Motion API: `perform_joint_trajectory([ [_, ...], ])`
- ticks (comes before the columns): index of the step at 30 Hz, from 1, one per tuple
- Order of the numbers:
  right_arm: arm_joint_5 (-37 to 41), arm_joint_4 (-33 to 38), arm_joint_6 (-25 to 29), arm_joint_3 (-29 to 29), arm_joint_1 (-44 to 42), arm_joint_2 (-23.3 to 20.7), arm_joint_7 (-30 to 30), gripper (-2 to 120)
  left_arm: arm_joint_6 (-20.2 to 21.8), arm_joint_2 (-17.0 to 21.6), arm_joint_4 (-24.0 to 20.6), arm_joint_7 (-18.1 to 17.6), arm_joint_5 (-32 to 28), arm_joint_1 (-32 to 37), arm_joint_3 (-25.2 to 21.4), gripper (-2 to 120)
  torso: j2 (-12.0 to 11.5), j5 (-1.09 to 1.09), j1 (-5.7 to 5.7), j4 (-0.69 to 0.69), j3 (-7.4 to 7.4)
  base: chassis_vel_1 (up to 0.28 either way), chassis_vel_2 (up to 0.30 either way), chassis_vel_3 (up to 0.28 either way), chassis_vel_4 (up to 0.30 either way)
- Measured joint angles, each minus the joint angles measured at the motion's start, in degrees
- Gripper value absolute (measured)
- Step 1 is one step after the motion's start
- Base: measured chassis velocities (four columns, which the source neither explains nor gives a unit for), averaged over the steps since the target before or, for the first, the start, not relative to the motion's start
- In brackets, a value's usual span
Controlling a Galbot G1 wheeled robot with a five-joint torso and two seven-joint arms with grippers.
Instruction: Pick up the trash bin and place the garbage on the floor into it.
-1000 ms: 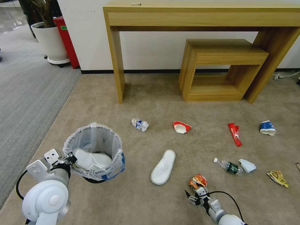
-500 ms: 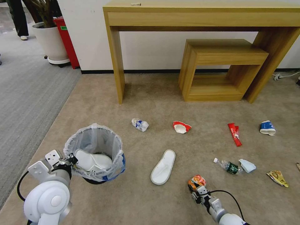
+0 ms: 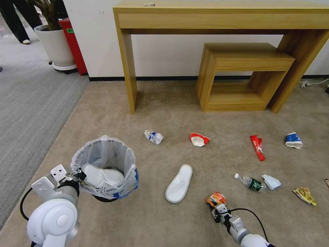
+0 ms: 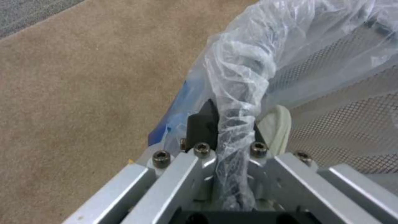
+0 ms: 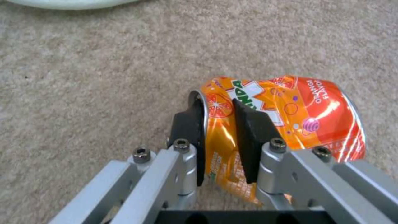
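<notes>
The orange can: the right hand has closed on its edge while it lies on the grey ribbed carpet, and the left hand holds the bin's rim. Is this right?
Not quite. The orange can lies on the beige-brown carpet, not on the grey ribbed one, as the right wrist view shows. The rest holds: the right hand has closed on its edge, and the left hand holds the rim of the trash bin.
</notes>
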Motion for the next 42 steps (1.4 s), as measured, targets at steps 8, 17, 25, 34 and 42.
perform_joint_trajectory([
  [8, 0.0, 0.5, 0.6, 1.3, -0.9, -0.2, -0.6, 15, 0.0, 0.0, 0.4, 0.3, 0.6, 0.3, 0.1, 1, 0.0, 0.0, 0.0, -0.01, 0.0, 0.0, 0.0, 0.0, 0.0],
  [17, 1.3, 2.1, 3.6, 4.7, -1.6, -0.5, -3.8, 15, 0.0, 0.6, 0.8, 0.5, 0.8, 0.4, 0.1, 1, 0.0, 0.01, 0.0, 0.0, 0.0, 0.0, 0.0, 0.0, 0.0],
  [25, 4.6, 6.1, 9.3, 9.9, -3.1, -2.1, -13.1, 15, 0.0, 0.9, 1.0, 0.6, 0.9, 0.7, 0.7, 1, 0.0, 0.0, 0.0, -0.01, 0.0, 0.0, 0.0, 0.0, 0.0],
  [34, 12.8, 11.3, 18.3, 14.4, -2.7, -4.4, -44.4, 15, 0.2, 1.0, 1.3, 0.9, 2.2, 0.9, 2.1, 1, 0.0, 0.0, 0.0, 0.0, 0.0, 0.0, 0.0, 0.0, 0.0],
  [42, 16.1, 19.5, 17.0, 12.7, 2.1, -8.0, -49.7, 15, 0.3, 2.1, 1.8, 1.8, 3.8, 1.6, 3.7, 1, 0.0, 0.0, 0.0, 0.0, 0.0, 0.0, 0.0, 0.0, 0.0],
])
